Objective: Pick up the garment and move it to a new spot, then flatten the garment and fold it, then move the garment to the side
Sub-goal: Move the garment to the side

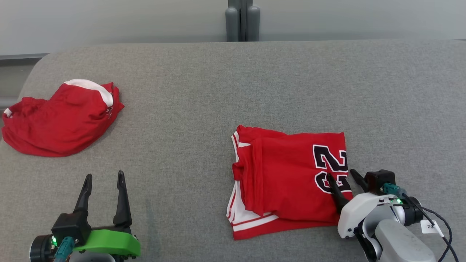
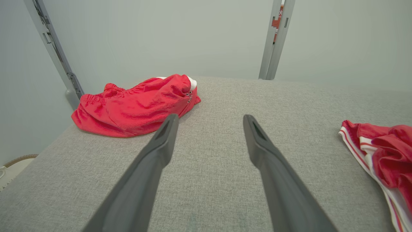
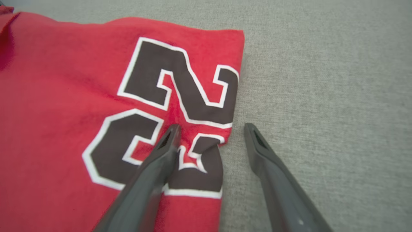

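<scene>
The garment is a red jersey with white trim and a black number, lying folded on the grey cloth surface at centre right. My right gripper is open and straddles its right edge. In the right wrist view, one finger presses on the printed number of the garment and the other rests on bare cloth beside the edge. Nothing is gripped. My left gripper stands open at the lower left, above the bare surface and apart from both clothes; the left wrist view shows the gripper with nothing between its fingers.
A second red piece of clothing with a white band lies crumpled at the far left near the table's edge, and this red heap sits ahead of my left fingers. The grey table has a grey post behind its far edge.
</scene>
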